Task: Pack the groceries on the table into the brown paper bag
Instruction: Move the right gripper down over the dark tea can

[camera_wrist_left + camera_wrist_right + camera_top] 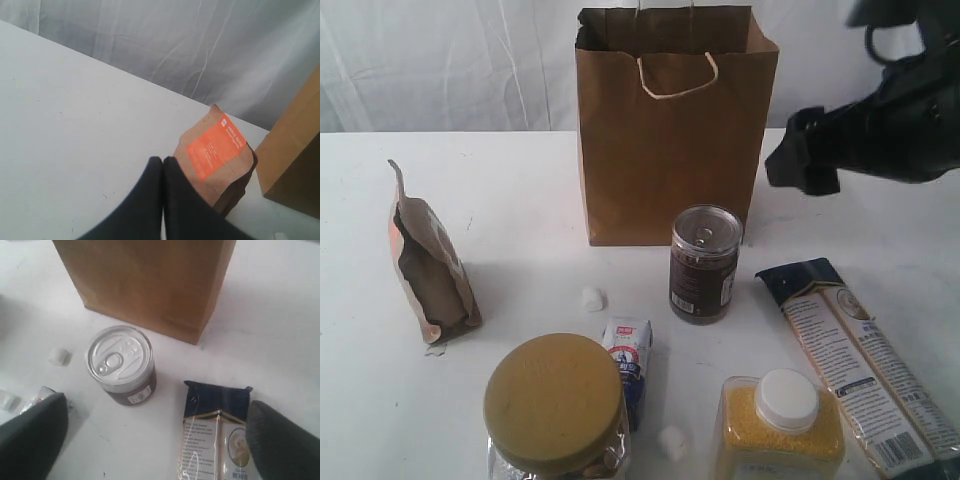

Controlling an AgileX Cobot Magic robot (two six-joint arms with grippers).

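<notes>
The tall brown paper bag [670,130] stands upright at the back of the white table [520,200]. In front of it are a dark pull-tab can [705,265], a long noodle pack [865,360], a white-capped yellow-grain jar [782,425], a gold-lidded jar [555,405], a small blue-white carton [630,365] and two marshmallows [593,298]. A brown pouch [425,265] stands at the left. My right gripper [155,440] hangs open above the can [120,362] and the noodle pack [215,435], holding nothing. My left gripper [163,165] is shut and empty, away from the pouch [215,150].
A white curtain [440,60] closes off the back of the scene. The right arm [900,120] hovers at the bag's right side. Bare tabletop shows between the pouch and the bag. The left arm does not show in the exterior view.
</notes>
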